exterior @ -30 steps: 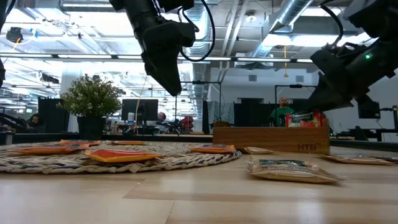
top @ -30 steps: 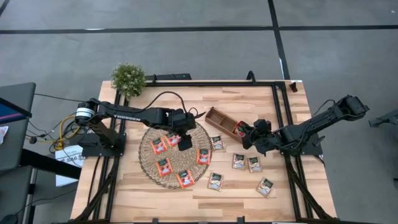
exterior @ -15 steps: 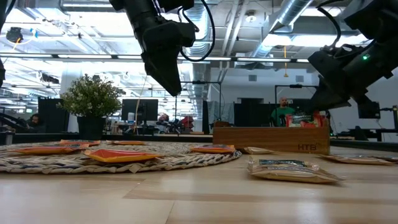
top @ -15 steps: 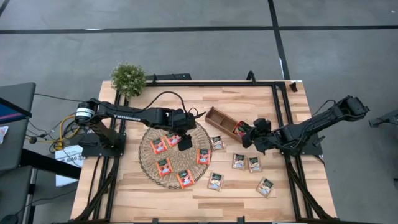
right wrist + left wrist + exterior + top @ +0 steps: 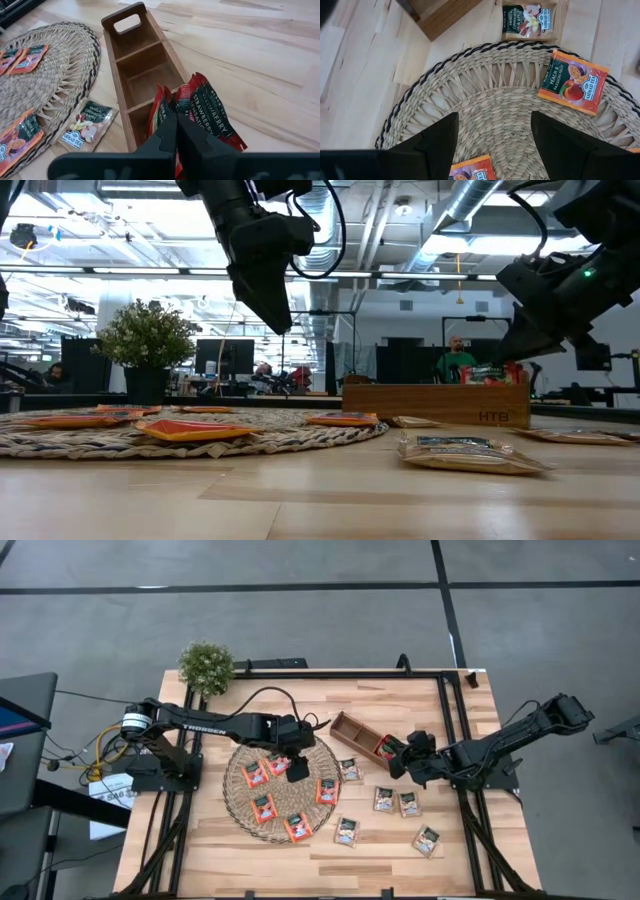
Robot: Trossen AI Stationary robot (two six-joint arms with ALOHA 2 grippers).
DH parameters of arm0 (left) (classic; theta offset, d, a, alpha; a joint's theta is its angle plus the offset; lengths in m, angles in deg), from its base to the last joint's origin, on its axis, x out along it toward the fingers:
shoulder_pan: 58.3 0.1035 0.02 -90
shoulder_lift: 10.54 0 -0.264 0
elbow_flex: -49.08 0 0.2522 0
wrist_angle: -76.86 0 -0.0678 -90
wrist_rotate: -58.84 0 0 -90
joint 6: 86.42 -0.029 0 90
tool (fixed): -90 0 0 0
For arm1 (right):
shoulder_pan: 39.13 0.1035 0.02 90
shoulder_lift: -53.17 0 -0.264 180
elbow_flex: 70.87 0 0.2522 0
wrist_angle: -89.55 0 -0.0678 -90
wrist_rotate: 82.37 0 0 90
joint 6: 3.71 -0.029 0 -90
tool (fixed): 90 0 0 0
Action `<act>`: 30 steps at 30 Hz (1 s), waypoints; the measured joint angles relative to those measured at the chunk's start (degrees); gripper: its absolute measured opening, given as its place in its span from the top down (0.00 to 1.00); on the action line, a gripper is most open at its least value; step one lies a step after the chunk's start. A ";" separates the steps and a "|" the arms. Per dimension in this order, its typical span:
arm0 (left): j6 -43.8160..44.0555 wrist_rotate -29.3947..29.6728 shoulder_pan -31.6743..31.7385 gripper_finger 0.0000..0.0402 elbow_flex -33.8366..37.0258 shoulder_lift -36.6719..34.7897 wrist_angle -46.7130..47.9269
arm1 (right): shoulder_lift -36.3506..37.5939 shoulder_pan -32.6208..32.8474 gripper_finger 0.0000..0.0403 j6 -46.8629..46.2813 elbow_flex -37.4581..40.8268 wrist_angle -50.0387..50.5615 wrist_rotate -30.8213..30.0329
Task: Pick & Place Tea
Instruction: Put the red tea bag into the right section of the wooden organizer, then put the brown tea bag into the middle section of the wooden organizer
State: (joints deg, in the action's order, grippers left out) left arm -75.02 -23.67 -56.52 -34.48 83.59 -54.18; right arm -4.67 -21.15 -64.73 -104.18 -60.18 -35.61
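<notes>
Several red-orange tea sachets [image 5: 256, 775] lie flat on the round wicker mat [image 5: 232, 798]. Several green-and-pale sachets [image 5: 384, 799] lie on the table to its right. A few red sachets [image 5: 207, 117] stand upright in the end compartment of the wooden tray [image 5: 350, 728] nearest my right arm. My right gripper [image 5: 175, 119] is shut, its tips just over those standing sachets. My left gripper [image 5: 495, 142] hangs open above the mat with nothing between its fingers. My right gripper comes slanting down from the table's right, its shut fingertips [image 5: 169, 125] in front of the top edges of the red sachets [image 5: 162, 102] standing in the tray. Whether they touch the sachets I cannot tell.
A potted plant [image 5: 206, 665] stands at the table's far left corner. The tray's other two compartments [image 5: 135, 55] show bare wood. One pale sachet [image 5: 86, 125] lies between mat and tray. Bare table shows along the near edge [image 5: 330, 865].
My right gripper has shut its fingers over the sachets standing in the tray, staying in place. The left arm has kept still.
</notes>
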 joint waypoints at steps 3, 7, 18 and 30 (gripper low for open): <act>0.00 0.00 0.00 0.40 0.00 0.00 0.00 | 0.00 0.03 1.00 -0.02 0.00 0.22 0.02; 0.00 0.02 0.00 0.40 0.00 0.00 0.00 | 0.00 0.04 1.00 -0.02 0.00 0.56 1.06; 0.00 0.02 0.00 0.40 0.00 0.00 -0.67 | 1.44 0.04 0.97 -0.26 0.00 0.64 5.03; 0.31 0.02 0.00 0.40 0.00 0.00 -0.90 | 8.18 0.04 0.93 0.00 0.00 4.48 4.99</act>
State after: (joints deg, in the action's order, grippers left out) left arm -74.71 -23.65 -56.51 -34.48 83.59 -55.08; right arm 3.51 -21.11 -64.73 -104.18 -55.70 -30.62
